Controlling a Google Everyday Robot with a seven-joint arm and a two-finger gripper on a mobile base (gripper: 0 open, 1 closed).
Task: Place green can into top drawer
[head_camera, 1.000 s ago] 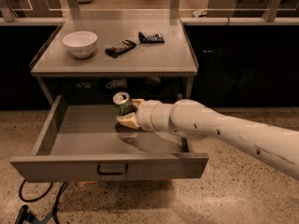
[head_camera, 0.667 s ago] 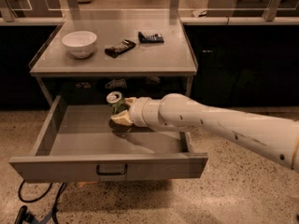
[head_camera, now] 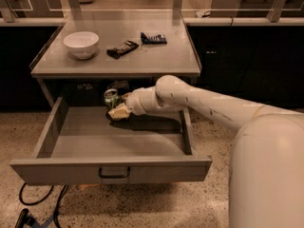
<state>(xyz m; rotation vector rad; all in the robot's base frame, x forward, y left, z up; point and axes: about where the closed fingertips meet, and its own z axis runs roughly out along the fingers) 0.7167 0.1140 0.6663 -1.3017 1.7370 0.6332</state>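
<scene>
The top drawer (head_camera: 61, 171) is pulled wide open below the table, with its dark bar handle (head_camera: 114, 173) at the centre of the front panel. The green can (head_camera: 110, 98) stands upright at the back of the drawer, left of the middle, with its silver top showing. My gripper (head_camera: 118, 111) reaches into the drawer from the right and is shut on the can's lower part, close to the drawer floor. The can's lower body is hidden behind the gripper.
A white bowl (head_camera: 81, 44) and two dark flat objects (head_camera: 122, 48) (head_camera: 153, 38) lie on the grey table top (head_camera: 156, 63) above the drawer. A black cable (head_camera: 28, 207) lies on the floor at the lower left. My white arm (head_camera: 223, 110) crosses the drawer's right side.
My gripper has carried the can leftward and toward the back of the drawer. The arm has reached further in.
</scene>
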